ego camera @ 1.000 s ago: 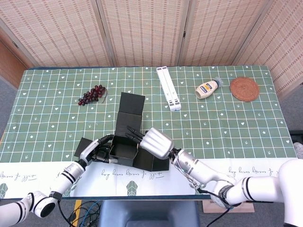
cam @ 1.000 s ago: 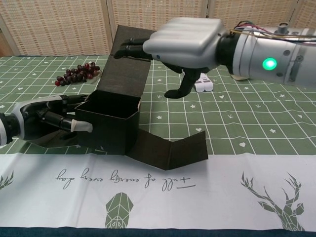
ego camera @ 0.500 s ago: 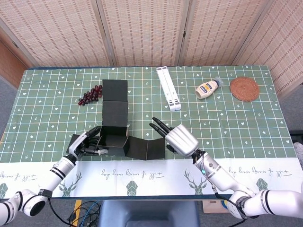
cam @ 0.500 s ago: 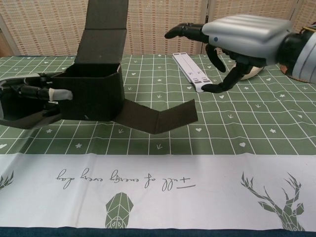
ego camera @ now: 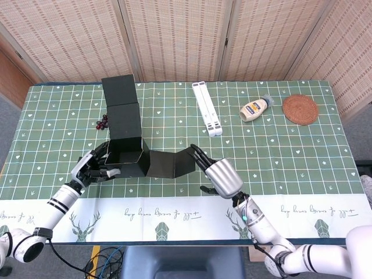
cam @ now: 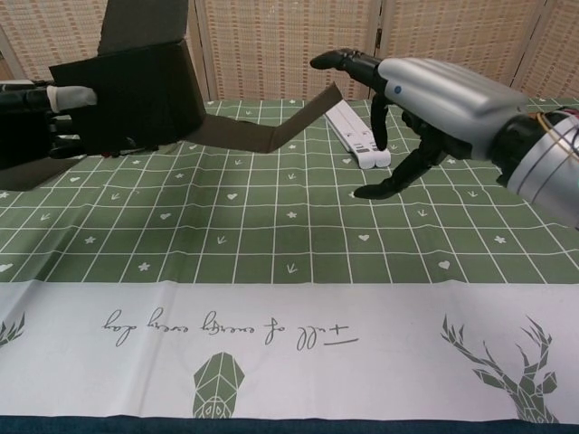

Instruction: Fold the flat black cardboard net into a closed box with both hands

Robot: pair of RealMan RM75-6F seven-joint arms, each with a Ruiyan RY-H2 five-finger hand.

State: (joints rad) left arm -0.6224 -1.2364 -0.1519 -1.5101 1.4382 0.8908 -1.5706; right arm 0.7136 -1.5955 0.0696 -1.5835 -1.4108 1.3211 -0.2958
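Green gridded tablecloth (ego camera: 302, 151) bearing one partly folded black cardboard net (ego camera: 125, 131), lifted above the cloth by the left hand (ego camera: 93, 167), which grips its box wall. Right hand (ego camera: 220, 177) holds nothing, fingers spread near the net's trailing flap. One white stand (ego camera: 207, 108), one bottle (ego camera: 254, 108), one coaster (ego camera: 300, 108).

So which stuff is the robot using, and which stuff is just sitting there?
Using:
black box
left hand, holding it
right hand, open

Just sitting there:
grapes
white stand
bottle
coaster
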